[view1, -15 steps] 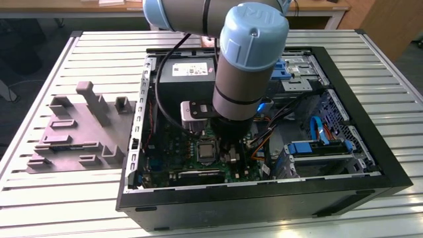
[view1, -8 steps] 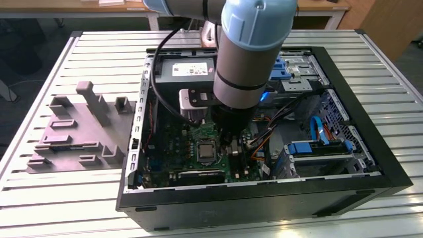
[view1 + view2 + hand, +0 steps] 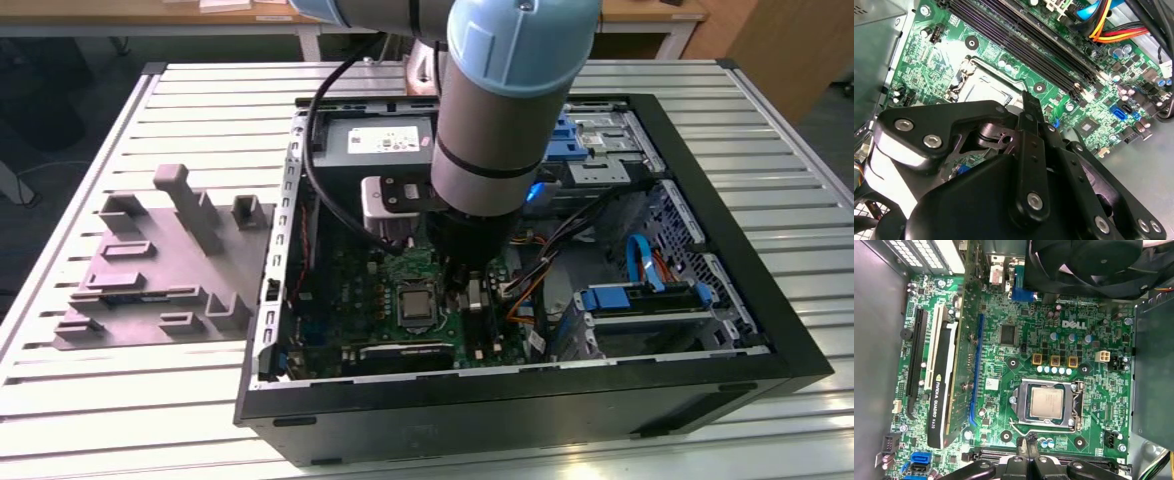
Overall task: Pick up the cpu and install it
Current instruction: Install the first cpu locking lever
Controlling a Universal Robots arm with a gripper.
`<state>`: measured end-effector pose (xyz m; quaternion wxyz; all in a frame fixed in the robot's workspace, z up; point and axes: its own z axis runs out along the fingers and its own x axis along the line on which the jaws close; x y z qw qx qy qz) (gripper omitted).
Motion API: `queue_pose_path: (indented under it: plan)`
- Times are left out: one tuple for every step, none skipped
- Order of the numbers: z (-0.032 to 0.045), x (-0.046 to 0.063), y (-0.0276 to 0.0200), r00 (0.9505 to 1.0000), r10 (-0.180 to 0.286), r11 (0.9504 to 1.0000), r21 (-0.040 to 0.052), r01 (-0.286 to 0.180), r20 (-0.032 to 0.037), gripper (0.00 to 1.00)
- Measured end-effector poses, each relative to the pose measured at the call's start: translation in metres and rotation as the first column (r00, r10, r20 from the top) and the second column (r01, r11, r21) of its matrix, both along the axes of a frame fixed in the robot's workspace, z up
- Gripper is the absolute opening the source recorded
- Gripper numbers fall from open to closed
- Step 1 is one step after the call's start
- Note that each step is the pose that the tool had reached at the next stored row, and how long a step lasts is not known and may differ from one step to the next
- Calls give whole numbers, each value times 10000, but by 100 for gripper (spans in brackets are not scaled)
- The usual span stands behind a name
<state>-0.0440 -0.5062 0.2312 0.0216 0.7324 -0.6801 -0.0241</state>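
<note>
One cpu (image 3: 1047, 403) seated in socket (image 3: 1046, 426)

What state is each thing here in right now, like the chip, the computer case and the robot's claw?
cpu: seated in its socket on the motherboard, metal top exposed.
Socket frame: lying around the cpu.
Case: on its side, side panel off, insides exposed.
Gripper: inside the case beside the socket, fingers together, holding nothing.
Graphics card: plugged upright into its slot.
Grey tray: on the table beside the case, nothing in it.
</note>
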Motion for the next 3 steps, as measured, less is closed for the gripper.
queue_pose_path:
  plan:
    - [0, 0, 0, 10000, -1, 10000, 0, 1, 1, 11]
    - [0, 0, 0, 10000, 0, 10000, 0, 0, 1, 11]
    - [0, 0, 0, 10000, -1, 10000, -1, 1, 1, 11]
